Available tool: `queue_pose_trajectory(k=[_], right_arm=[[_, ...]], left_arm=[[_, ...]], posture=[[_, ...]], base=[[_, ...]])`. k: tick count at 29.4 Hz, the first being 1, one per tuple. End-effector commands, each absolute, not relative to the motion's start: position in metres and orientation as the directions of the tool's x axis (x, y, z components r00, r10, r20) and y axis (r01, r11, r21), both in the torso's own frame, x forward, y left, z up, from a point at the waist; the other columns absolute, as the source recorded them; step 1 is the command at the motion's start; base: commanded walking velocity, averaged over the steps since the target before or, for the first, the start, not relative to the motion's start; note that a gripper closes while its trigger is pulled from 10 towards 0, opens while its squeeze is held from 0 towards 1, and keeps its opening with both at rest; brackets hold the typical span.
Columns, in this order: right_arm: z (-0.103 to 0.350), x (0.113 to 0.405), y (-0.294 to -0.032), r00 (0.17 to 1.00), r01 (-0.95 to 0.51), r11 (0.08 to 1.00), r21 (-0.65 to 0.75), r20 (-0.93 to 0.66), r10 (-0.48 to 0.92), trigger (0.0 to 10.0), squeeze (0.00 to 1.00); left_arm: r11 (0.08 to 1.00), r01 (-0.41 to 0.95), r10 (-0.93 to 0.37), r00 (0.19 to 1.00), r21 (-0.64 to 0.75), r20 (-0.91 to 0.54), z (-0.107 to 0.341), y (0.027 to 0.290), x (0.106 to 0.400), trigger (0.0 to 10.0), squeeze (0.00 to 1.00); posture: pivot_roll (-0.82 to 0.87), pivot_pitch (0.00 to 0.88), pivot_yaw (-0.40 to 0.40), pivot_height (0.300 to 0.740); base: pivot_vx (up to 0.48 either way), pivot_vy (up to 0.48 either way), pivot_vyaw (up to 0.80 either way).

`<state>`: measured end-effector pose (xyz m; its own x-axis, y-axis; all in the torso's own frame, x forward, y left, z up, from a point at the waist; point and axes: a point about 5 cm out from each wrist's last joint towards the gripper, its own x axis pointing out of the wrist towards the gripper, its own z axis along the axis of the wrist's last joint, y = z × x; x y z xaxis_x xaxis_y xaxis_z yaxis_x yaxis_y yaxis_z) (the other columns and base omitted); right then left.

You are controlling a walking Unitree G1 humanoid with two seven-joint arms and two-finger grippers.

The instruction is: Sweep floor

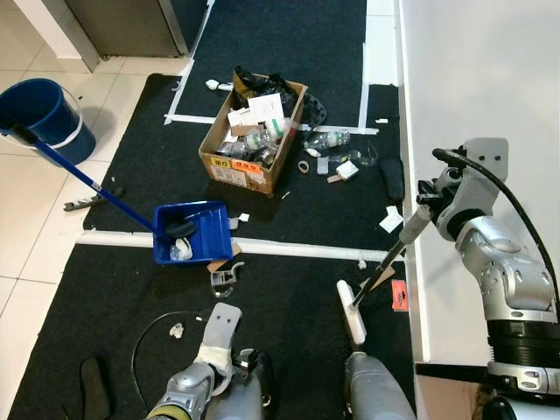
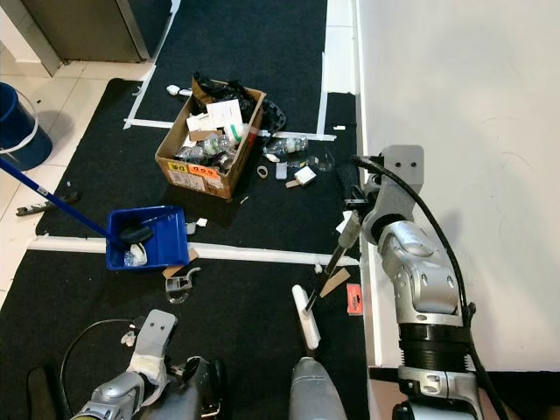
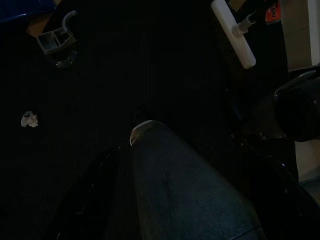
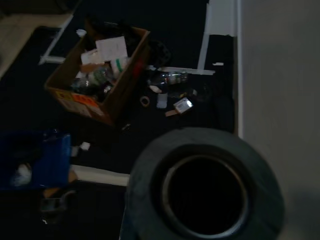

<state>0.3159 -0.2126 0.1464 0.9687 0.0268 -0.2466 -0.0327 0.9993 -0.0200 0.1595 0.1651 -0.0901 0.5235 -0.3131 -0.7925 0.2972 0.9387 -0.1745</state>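
Note:
My right gripper (image 1: 426, 203) is shut on the top of a broom's grey handle (image 1: 389, 258), close to the white wall. The handle slants down to a white broom head (image 1: 352, 311) resting on the black mat by my feet. The handle's hollow round end (image 4: 205, 192) looms large in the right wrist view. A blue dustpan (image 1: 192, 232) with scraps in it lies on the mat to the left, its long blue handle (image 1: 70, 171) running up-left. Litter is scattered about: paper scraps (image 1: 391, 219), a red card (image 1: 400, 295), a grey plastic piece (image 1: 225, 277). My left arm (image 1: 219, 337) hangs low.
A cardboard box (image 1: 254, 140) full of rubbish stands ahead, with bottles (image 1: 328, 140) and scraps beside it. A blue bucket (image 1: 39, 118) is at far left on the tiles. White wall (image 1: 481, 70) bounds the right side. White tape strips (image 1: 289, 249) cross the mats.

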Motion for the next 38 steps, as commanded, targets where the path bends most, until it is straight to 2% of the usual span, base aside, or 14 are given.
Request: queue_pose_trajectory(k=[1,4,6,16,19,24,28,38], right_arm=[[0.145,0.315,-0.220,0.967,0.003,0.997,-0.071,-0.254,-0.021,10.0,0.00],[0.155,0.314,-0.235,0.965,0.045,0.989,-0.143,-0.251,-0.081,10.0,0.00],[0.181,0.314,-0.249,0.972,0.091,0.978,-0.189,-0.198,-0.128,10.0,0.00],[0.194,0.313,-0.263,0.967,0.137,0.967,-0.213,-0.184,-0.177,10.0,0.00],[0.184,0.310,-0.255,0.952,0.074,0.969,-0.235,-0.272,-0.139,10.0,0.00],[0.176,0.308,-0.244,0.939,0.024,0.972,-0.235,-0.329,-0.103,10.0,0.00],[0.169,0.306,-0.242,0.922,0.031,0.967,-0.252,-0.367,-0.125,10.0,0.00],[0.157,0.308,-0.220,0.920,-0.003,0.978,-0.207,-0.384,-0.079,10.0,0.00]], left_arm=[[0.938,0.262,-0.315,0.368,-0.228,-0.875,-0.108,0.163,0.116,10.0,0.00],[0.938,0.262,-0.316,0.369,-0.228,-0.874,-0.108,0.163,0.116,10.0,0.00],[0.938,0.262,-0.315,0.370,-0.227,-0.874,-0.107,0.163,0.117,10.0,0.00],[0.937,0.266,-0.315,0.369,-0.226,-0.874,-0.107,0.164,0.118,10.0,0.00],[0.937,0.267,-0.315,0.376,-0.224,-0.871,-0.106,0.164,0.121,10.0,0.00],[0.937,0.268,-0.315,0.378,-0.223,-0.871,-0.106,0.164,0.121,10.0,0.00],[0.937,0.267,-0.315,0.377,-0.223,-0.871,-0.106,0.164,0.121,10.0,0.00],[0.938,0.264,-0.314,0.368,-0.226,-0.875,-0.107,0.165,0.116,10.0,0.00]], posture=[[-0.03,0.192,0.020,0.740],[-0.03,0.191,0.022,0.740],[-0.04,0.188,0.021,0.740],[-0.03,0.174,0.017,0.740],[-0.03,0.166,0.016,0.740],[-0.03,0.165,0.017,0.740],[-0.03,0.170,0.018,0.740],[-0.02,0.185,0.021,0.740]], base=[[0.000,0.000,0.00],[0.000,0.000,0.00],[0.000,0.000,0.00],[0.000,0.000,0.00],[0.000,0.000,0.00],[0.000,0.000,0.00],[0.000,0.000,0.00],[0.000,0.000,0.00]])
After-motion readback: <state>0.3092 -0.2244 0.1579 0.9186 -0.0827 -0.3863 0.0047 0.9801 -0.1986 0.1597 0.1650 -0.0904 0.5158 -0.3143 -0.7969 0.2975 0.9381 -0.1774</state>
